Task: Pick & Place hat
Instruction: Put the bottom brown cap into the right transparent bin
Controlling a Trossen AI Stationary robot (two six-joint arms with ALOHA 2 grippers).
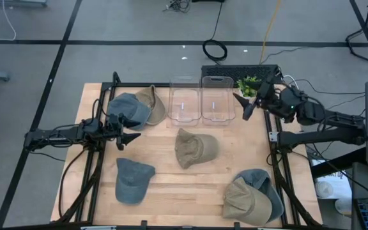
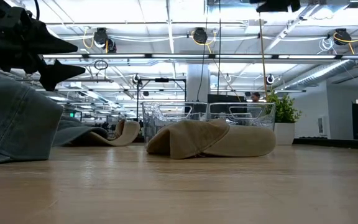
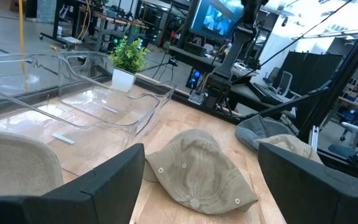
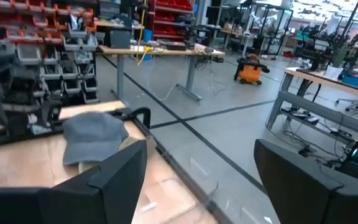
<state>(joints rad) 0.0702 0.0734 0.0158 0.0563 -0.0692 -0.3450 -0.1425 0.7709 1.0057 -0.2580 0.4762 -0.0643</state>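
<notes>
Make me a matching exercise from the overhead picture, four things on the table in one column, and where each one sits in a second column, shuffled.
Things:
1. lone tan cap
2. lone blue cap
3. clear bins
4. potted plant

Places:
A. far edge, right of the bins
B. middle of the table
C. far edge, centre, side by side
D. near side, toward the left arm

Pairs: 1-B, 2-D, 3-C, 4-A

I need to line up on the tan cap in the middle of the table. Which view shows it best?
The high view: the tan cap lies whole and unobstructed, between the bins and the front hats. The left wrist view shows it close, between that arm's fingers. The low view shows only its side profile. The right wrist view does not show it.
</notes>
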